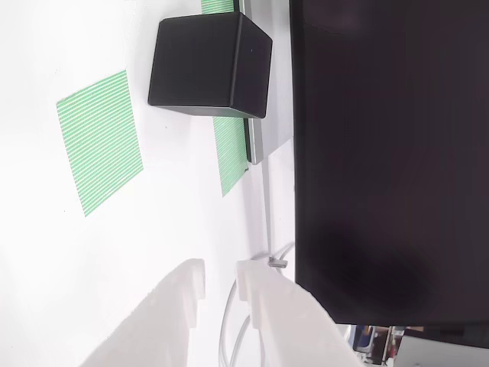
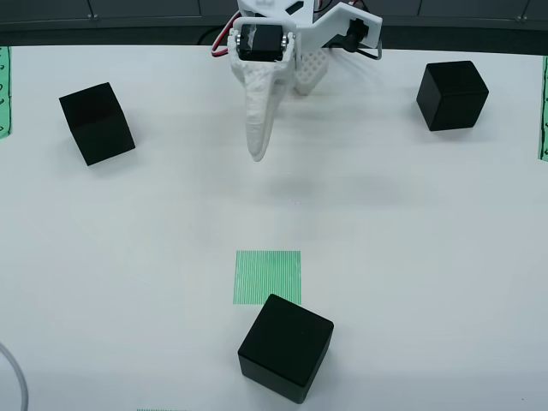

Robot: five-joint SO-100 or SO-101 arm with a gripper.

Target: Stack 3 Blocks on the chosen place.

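In the view from above, the nearest block (image 2: pixel 286 347) sits at 6 o'clock, just below the green patch (image 2: pixel 268 276); the other blocks (image 2: pixel 97 122) lie at 10 and 2 o'clock. The gripper (image 2: pixel 257 152) hangs at 12 o'clock, slightly parted, empty. No block is stacked; next: descend on one.

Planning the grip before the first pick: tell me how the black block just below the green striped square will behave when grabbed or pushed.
The block looks rigid, so it probably won't deform under the gripper. Its flat faces suggest that it slides rather than rolls on the white table. The matte finish should hold fairly well, though its weight can't be judged.
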